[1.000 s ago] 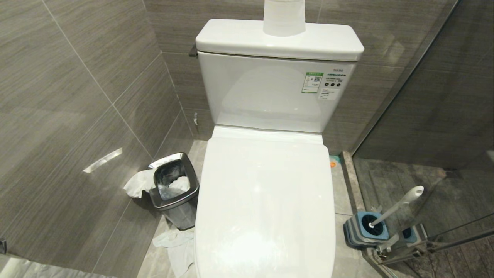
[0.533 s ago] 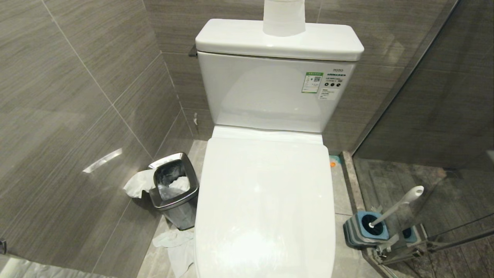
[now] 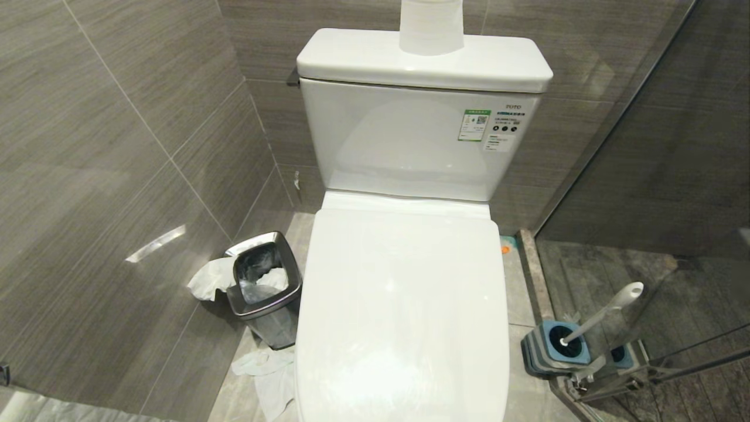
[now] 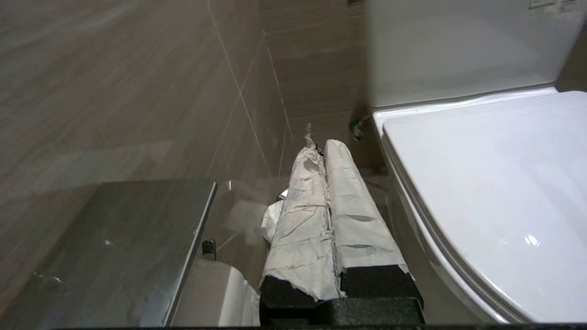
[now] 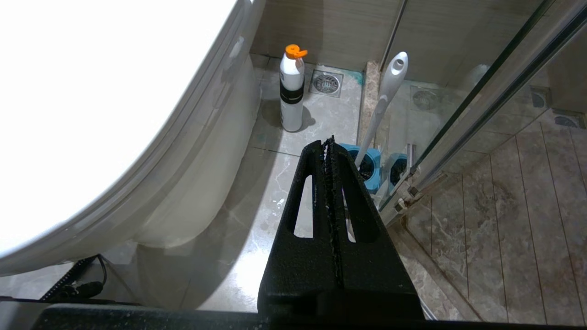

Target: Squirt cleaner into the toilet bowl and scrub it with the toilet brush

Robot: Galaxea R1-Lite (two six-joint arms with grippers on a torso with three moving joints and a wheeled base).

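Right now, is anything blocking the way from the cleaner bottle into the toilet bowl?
Yes. The toilet lid is shut flat over the bowl, so the bowl itself is hidden. The cleaner bottle stands on the floor beside the toilet base, untouched; the right gripper hangs shut, short of it.

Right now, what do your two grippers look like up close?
The left gripper has long fingers wrapped in creased white tape over black bases. The right gripper is bare black and wedge-shaped, with slotted fingers and toothed inner edges. No markings show.
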